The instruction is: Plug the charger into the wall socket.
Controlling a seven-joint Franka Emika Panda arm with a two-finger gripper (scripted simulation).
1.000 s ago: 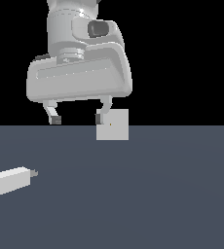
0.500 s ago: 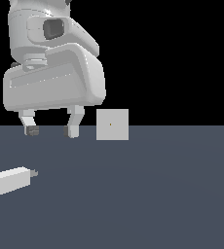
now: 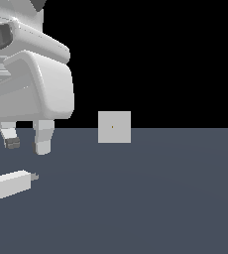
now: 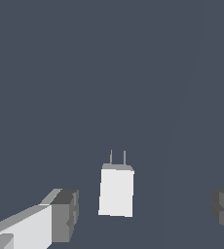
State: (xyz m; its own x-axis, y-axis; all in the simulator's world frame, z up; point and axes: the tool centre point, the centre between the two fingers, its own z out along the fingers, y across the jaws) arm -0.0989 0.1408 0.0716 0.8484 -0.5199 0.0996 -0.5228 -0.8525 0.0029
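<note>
Since the frame half a second back, I have swung the arm across toward the exterior view's left, away from the wall socket [image 3: 114, 127] and over to the charger [image 3: 13, 183]; the charger and the socket have not shifted. The end effector [image 3: 27, 144] now hangs above the charger, released, its two fingers spread apart with nothing between them.

I judge this the approach step — the grasp is not yet made. In the wrist view the charger [image 4: 117, 190] lies between the dark finger pads [image 4: 67, 213], nearer one pad than the other, so I reckon the next move calls for a small sideways centring, then a straight drop and a close across the block's narrow width.

The charger is a plain off-white block, longer than wide, flat-faced and sharp-edged, with two thin grey prongs at one end. It lies on the dull slate-grey table [image 3: 160, 198], prongs toward the exterior view's right. The socket is a flat pale grey square plate standing upright at the table's far edge — a tiny yellowish dot marks its middle.
</note>
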